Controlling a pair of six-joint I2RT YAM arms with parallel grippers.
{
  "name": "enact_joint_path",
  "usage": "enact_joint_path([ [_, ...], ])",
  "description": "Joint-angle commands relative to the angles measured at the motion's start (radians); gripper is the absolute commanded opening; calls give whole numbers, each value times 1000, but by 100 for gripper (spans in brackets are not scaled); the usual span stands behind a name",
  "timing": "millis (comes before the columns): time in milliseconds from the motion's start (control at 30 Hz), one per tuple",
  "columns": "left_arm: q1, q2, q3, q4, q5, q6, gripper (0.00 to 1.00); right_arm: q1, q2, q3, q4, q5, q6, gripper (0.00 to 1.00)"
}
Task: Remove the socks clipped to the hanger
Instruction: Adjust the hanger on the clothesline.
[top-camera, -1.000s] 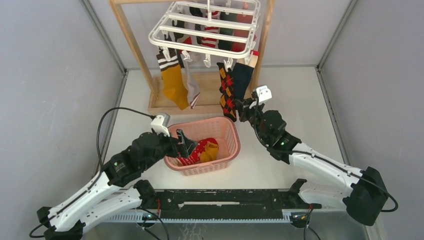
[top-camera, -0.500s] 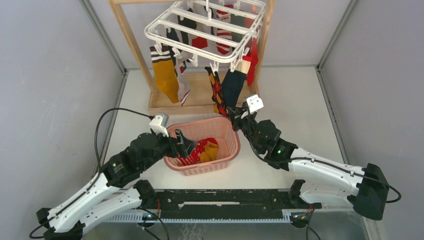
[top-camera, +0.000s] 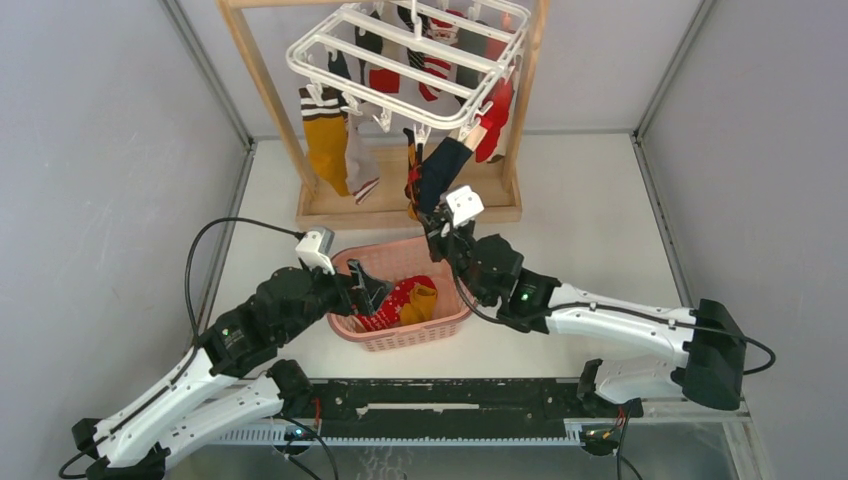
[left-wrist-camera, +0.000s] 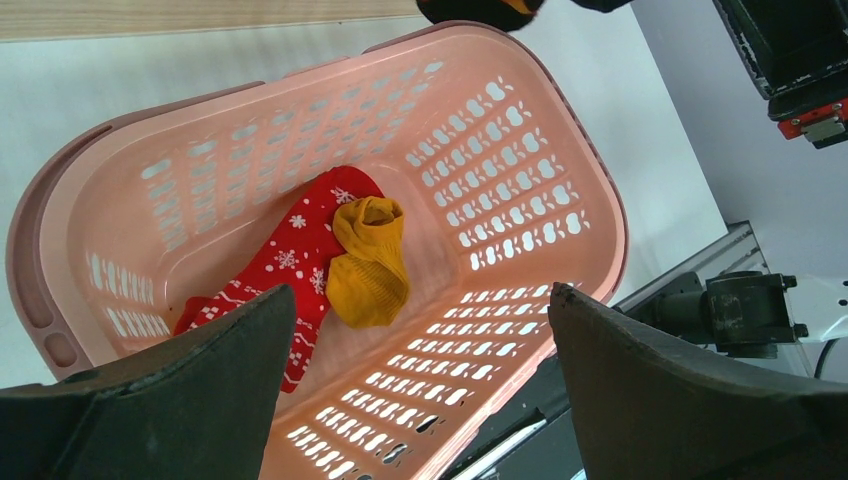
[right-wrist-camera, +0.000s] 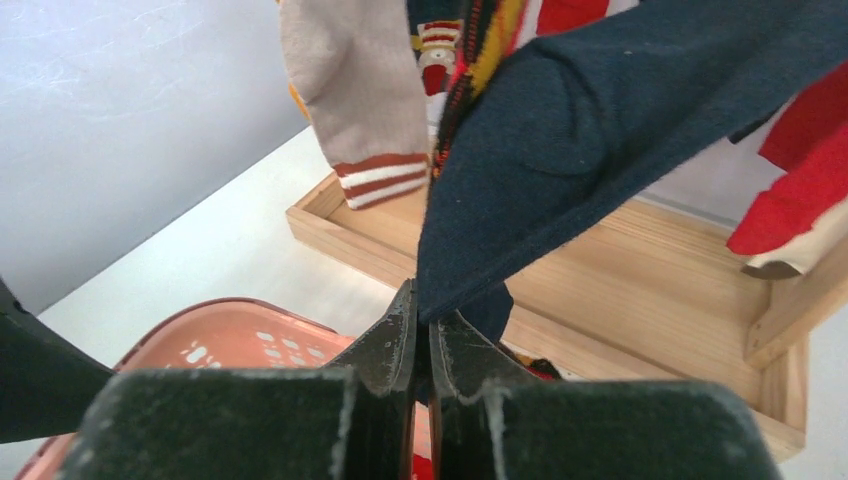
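1. My left gripper (left-wrist-camera: 420, 295) is spread wide with nothing between its fingers. It hangs just above the pink basket (left-wrist-camera: 600, 200).
2. Directly below that gripper, two freed socks lie on the basket floor. A red snowflake sock (left-wrist-camera: 290, 250) lies there with a mustard sock (left-wrist-camera: 372, 262) bunched against it.
3. Beyond and above both grippers, the white clip hanger (top-camera: 400, 45) hangs tilted from the wooden stand (top-camera: 260, 90), with most socks clipped to it.
4. On the hanger's near row, from the left, hang a brown-banded mustard sock (top-camera: 325, 140) and a grey sock (right-wrist-camera: 340, 80). An argyle sock (top-camera: 411, 180) follows, close against the next one.
5. That next one is a navy sock (right-wrist-camera: 600, 110), stretched at a slant from its clip down to my right gripper (right-wrist-camera: 421, 340).
6. The right gripper is pressed together, pinching the lower end of the navy sock. Only a thin fold of fabric sits between the fingers.
7. I judge the sock light, soft and stretchy, so it will lengthen before the clip lets go.
8. The hanger swings freely and will follow a pull rather than resist it.
9. The low end is the right place to hold. A deeper bite would be safer, since knit can slip out of so narrow a pinch.
10. I would pull steadily along the sock's length, watching that the argyle neighbour is not dragged with it.
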Motion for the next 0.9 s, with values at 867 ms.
enact_joint_path([
  [867,-6,-53,18,6,-37,3,100,171,304,391,-74,4,-35,10],
])
